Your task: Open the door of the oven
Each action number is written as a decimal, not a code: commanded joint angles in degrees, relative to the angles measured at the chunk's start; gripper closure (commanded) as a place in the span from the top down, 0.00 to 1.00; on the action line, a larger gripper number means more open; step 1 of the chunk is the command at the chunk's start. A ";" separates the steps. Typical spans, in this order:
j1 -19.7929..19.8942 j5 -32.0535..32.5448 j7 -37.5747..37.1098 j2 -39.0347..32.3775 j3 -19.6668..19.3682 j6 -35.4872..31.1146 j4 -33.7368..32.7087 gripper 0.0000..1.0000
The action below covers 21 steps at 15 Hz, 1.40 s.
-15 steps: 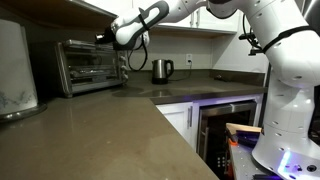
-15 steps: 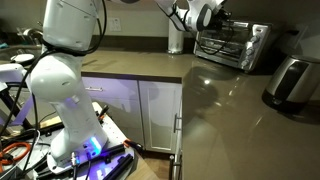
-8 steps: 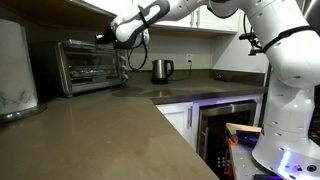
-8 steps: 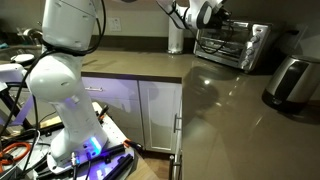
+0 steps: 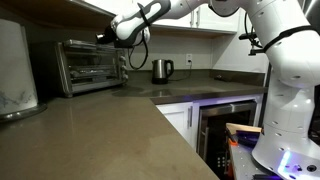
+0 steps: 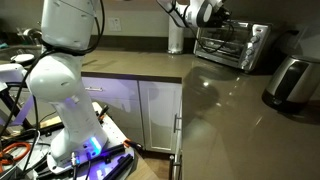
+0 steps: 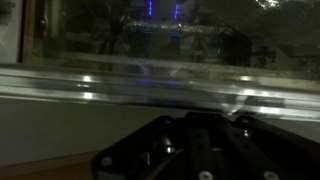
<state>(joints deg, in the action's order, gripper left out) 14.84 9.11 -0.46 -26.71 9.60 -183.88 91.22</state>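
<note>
Barely anything moved: hand [image 5: 104, 37] just crept up beside the oven [image 5: 92, 62], which sits at the table's [image 5: 110, 130] back edge. It's closed. Its door [image 5: 86, 68] looks light, stiff, glassy; I'd grab the slick bar handle [image 7: 150, 88].

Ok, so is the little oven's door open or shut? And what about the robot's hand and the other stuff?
door: shut, standing flat against the front of the oven.
gripper: up at the oven's top front edge; it is shut.
kettle: standing upright on the counter.
under-counter appliance door: shut.
cabinet doors: shut.
</note>
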 commanded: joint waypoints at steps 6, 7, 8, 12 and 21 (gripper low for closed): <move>0.22 -0.15 -0.57 5.22 -1.76 1.94 6.71 0.00; 0.13 -0.11 -0.55 5.55 -2.00 1.91 7.15 0.00; 0.25 -0.18 -0.48 5.72 -1.87 1.95 7.37 0.00; 1.00 -0.43 0.02 6.18 -0.58 2.21 8.00 0.00; 0.15 -0.30 -0.53 8.74 -1.58 3.90 10.65 0.00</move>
<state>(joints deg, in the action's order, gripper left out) 14.85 9.05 -0.56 -20.75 8.12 -182.00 98.63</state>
